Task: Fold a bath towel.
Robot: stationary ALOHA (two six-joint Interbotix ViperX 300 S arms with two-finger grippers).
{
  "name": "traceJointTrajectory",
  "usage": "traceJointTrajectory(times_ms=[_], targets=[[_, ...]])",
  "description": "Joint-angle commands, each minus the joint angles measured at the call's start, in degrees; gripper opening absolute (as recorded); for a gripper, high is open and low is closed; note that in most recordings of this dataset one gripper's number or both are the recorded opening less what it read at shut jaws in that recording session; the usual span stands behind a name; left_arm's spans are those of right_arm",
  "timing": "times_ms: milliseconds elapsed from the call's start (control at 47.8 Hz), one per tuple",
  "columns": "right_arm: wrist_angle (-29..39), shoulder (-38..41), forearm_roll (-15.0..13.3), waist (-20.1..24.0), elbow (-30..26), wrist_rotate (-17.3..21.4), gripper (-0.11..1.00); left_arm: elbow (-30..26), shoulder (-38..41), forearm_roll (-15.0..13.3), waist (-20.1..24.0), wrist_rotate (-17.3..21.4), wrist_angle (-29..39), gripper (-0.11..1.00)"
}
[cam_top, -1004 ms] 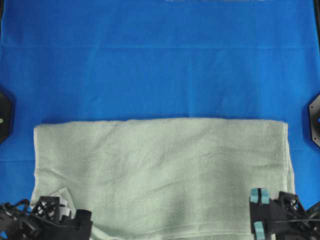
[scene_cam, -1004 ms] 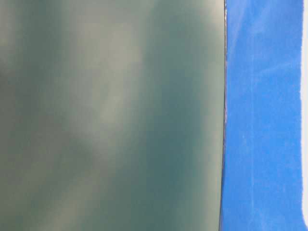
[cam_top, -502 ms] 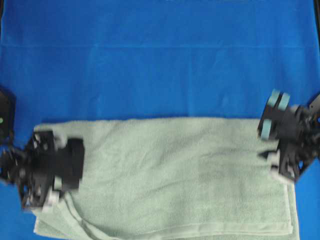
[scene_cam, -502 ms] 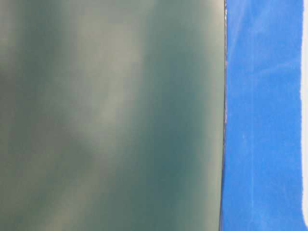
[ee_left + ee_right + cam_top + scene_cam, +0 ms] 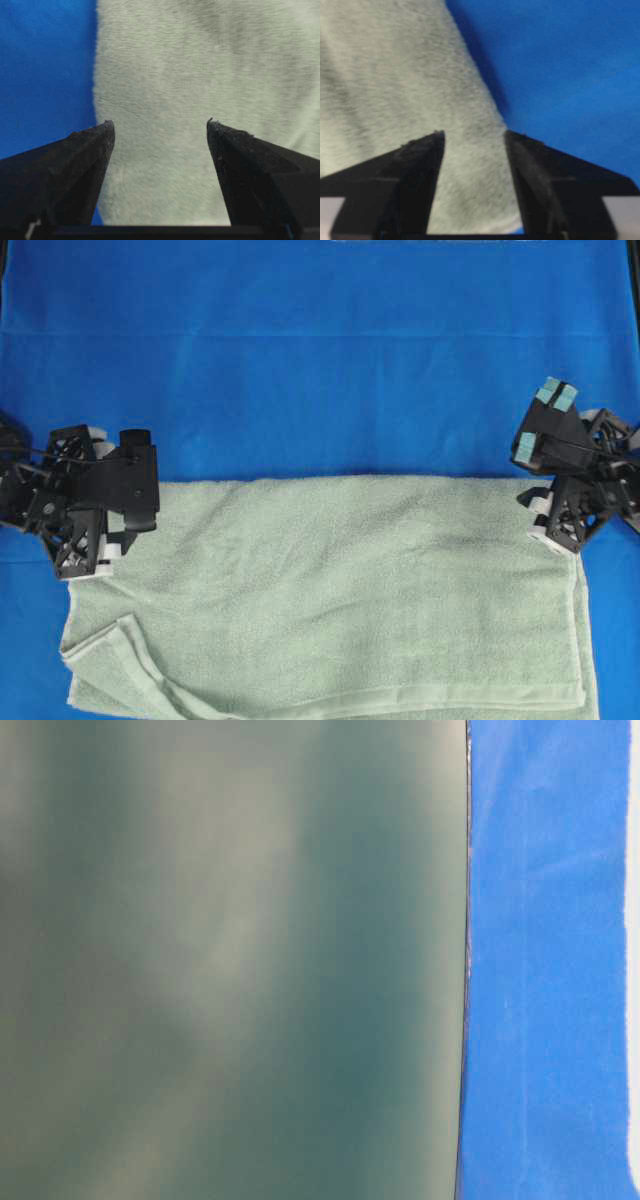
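Note:
The pale green bath towel (image 5: 350, 590) lies flat as a wide rectangle on the near half of the blue table cloth (image 5: 320, 370). Its near left corner is rumpled into a turned-over strip (image 5: 135, 650). My left gripper (image 5: 140, 485) hovers at the towel's far left corner, open, with bare towel (image 5: 200, 75) showing between its fingers. My right gripper (image 5: 538, 422) hovers at the far right corner, also open and holding nothing. In the wrist views the left gripper (image 5: 159, 125) and right gripper (image 5: 474, 134) each straddle the towel (image 5: 380, 75) edge, with blue cloth beside it.
The blue table cloth (image 5: 560, 65) covers the whole table, with a crease line across the far part (image 5: 320, 332). The table-level view is mostly filled by a blurred grey-green surface (image 5: 230, 960), with blue cloth (image 5: 545, 960) on its right.
Both grippers have moved from the towel's near edge to its far corners. The near left corner of the towel, hidden under the left gripper before, now shows as a rumpled fold.

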Motion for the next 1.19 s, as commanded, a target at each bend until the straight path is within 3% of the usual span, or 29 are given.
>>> traceJointTrajectory(times_ms=[0, 209, 376, 418, 502, 627, 669, 774, 962, 1171], targets=[[-4.66, 2.2, -0.53, -1.85, 1.41, -0.09, 0.56, 0.97, 1.05, 1.14, 1.93, -0.09, -2.29, 0.72], [-13.27, 8.7, -1.93, -5.62, 5.1, 0.09, 0.56, 7.47, 5.1, 1.23, 7.21, -0.18, -10.81, 0.72], [-15.03, 10.11, -1.67, -5.71, 4.57, 0.35, 0.56, 8.44, 7.56, 0.53, 7.56, -0.97, -12.74, 0.67], [-15.03, 10.2, -1.58, -5.71, 4.57, 0.44, 0.55, 8.35, 8.09, 0.35, 7.56, -1.14, -12.57, 0.61], [-15.03, 10.2, -1.23, -5.71, 4.48, 0.53, 0.48, 8.26, 8.53, 0.26, 7.56, -1.23, -12.3, 0.4], [-15.21, 10.11, -0.09, -5.54, 4.39, 0.53, 0.18, 8.09, 8.53, 0.26, 7.29, -1.23, -12.3, 0.1], [-15.29, 10.11, 0.0, -5.45, 4.39, 0.44, 0.12, 8.0, 8.53, 0.26, 7.29, -1.23, -12.3, 0.1], [-15.38, 9.49, 0.18, -5.19, 4.04, 0.44, 0.12, 7.73, 8.17, -0.44, 7.21, -1.14, -12.04, 0.1], [-12.22, 4.13, 0.18, -4.13, 1.85, 0.44, 0.12, 3.87, 3.87, -1.67, 6.59, -0.7, -5.36, 0.1], [4.13, -8.0, -0.09, 1.05, -4.75, 0.0, 0.12, -5.36, -6.15, -1.76, 3.6, -0.88, 9.84, 0.1]])
